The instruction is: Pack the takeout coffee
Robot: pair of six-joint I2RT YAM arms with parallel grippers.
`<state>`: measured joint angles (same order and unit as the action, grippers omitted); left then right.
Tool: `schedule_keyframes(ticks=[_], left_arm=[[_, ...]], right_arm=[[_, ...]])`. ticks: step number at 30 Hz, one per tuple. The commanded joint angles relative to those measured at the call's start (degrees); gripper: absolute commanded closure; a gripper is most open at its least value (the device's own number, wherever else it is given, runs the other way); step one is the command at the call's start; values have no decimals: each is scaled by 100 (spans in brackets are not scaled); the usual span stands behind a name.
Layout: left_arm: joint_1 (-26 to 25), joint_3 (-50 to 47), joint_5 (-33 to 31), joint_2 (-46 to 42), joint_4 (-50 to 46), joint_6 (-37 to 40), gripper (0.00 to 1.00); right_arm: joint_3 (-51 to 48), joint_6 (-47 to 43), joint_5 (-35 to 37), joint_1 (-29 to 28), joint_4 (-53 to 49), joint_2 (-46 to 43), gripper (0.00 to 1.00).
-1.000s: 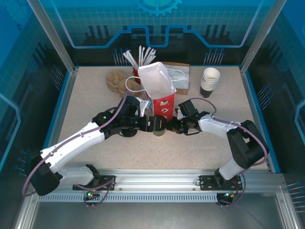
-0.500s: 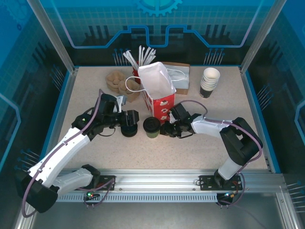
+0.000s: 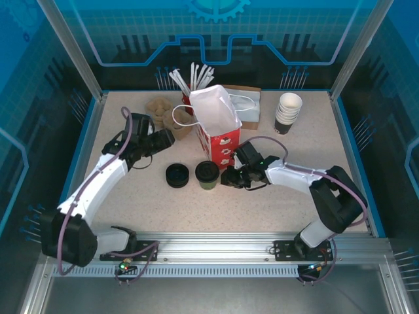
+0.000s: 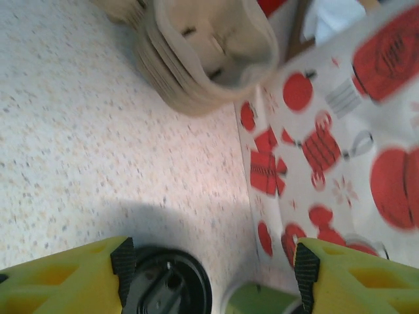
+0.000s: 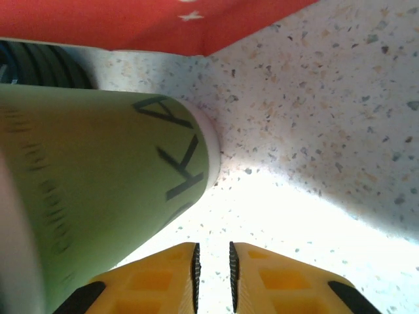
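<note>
The pincer (image 4: 215,269) is spread wide, its yellow fingers (image 4: 65,282) at 7 and 5 o'clock. At 6 o'clock, black lids (image 4: 167,289) sit on the speckled surface (image 4: 78,144), just beside the takeout coffee (image 4: 258,303). Pulp cup carriers (image 4: 203,59) lie at 12 o'clock, and a red-printed paper bag (image 4: 340,144) stands at 3 o'clock.

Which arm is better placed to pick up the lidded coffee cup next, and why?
Right. The right gripper sits just beside the coffee cup, though shut. The left gripper, open, is farther off, by the cardboard trays.
</note>
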<state>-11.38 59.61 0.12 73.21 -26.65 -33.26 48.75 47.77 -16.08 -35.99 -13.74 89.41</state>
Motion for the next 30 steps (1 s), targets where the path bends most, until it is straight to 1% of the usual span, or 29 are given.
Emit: schedule_keyframes(ticks=[1, 6, 14, 20, 22, 30], left_arm=[[284, 376, -266, 324, 523, -353, 34], [481, 912, -305, 1083, 636, -434, 39], [584, 1643, -338, 2179, 690, -463, 43], [585, 1972, -298, 2716, 738, -554, 43], [584, 2048, -285, 2849, 742, -576, 44], [584, 2177, -260, 3198, 802, -656, 47]], right_arm=[[-75, -277, 148, 155, -546, -473, 77], [-134, -576, 229, 437, -1100, -1042, 76], [-191, -1154, 255, 1101, -1908, -2026, 76], [-251, -1546, 308, 1532, -2140, -2651, 74], [-245, -1644, 324, 1635, -2196, -2792, 72], [-270, -1836, 315, 1989, -2260, -3125, 66]])
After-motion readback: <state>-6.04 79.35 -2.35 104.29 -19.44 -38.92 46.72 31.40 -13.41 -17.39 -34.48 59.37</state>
